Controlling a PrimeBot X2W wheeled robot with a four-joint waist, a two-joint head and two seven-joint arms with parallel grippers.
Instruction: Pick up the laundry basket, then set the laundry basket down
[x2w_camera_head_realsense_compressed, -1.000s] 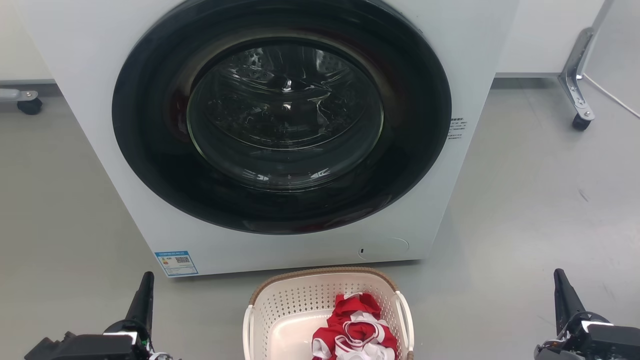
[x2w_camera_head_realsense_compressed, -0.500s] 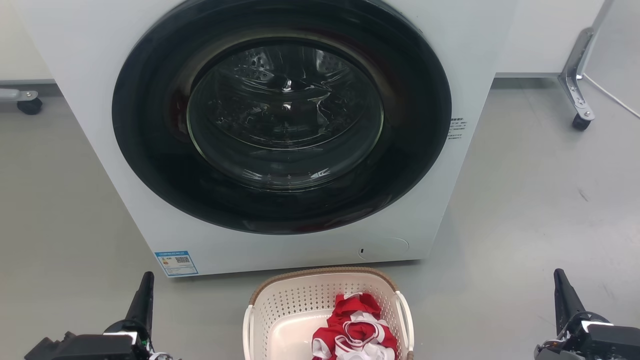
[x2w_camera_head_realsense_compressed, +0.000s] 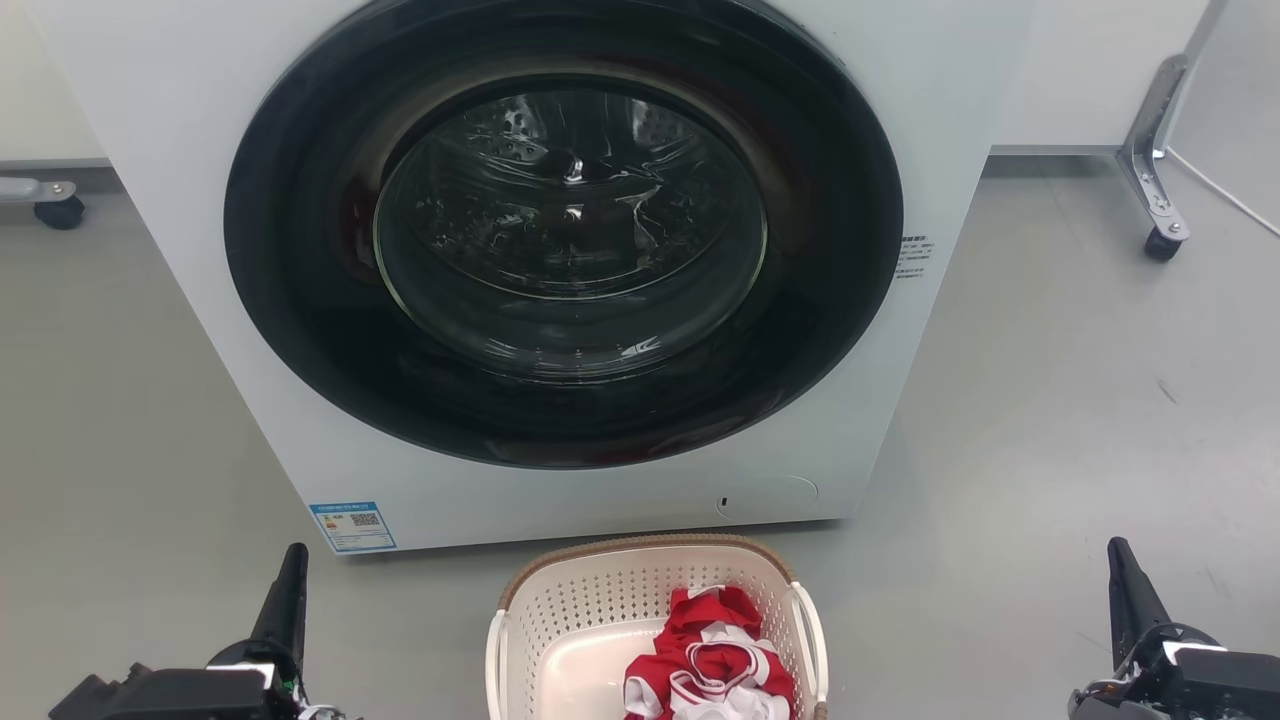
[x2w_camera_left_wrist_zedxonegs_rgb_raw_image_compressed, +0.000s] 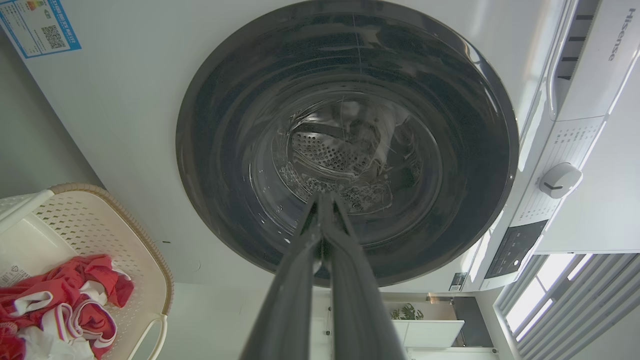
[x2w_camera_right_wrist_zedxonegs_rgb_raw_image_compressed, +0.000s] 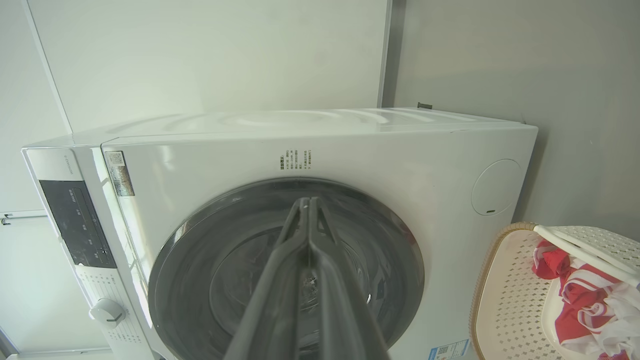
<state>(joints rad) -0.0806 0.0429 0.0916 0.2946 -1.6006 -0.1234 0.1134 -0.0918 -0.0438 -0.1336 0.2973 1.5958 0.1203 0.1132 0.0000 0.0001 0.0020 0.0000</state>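
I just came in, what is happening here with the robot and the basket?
Nothing is held at this moment. The laundry basket stands on the floor in front of the washing machine, with red and white clothes inside. The left tool and the right tool are both shut, one on each side, apart from the basket. The pick-up has not begun yet.

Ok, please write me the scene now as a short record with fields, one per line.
basket: laundry basket on the floor, in front of the washing machine
contents: red and white clothes
machine door: shut
left gripper: jaws shut, empty, left of basket
right gripper: jaws shut, empty, right of basket
task: basket not yet lifted
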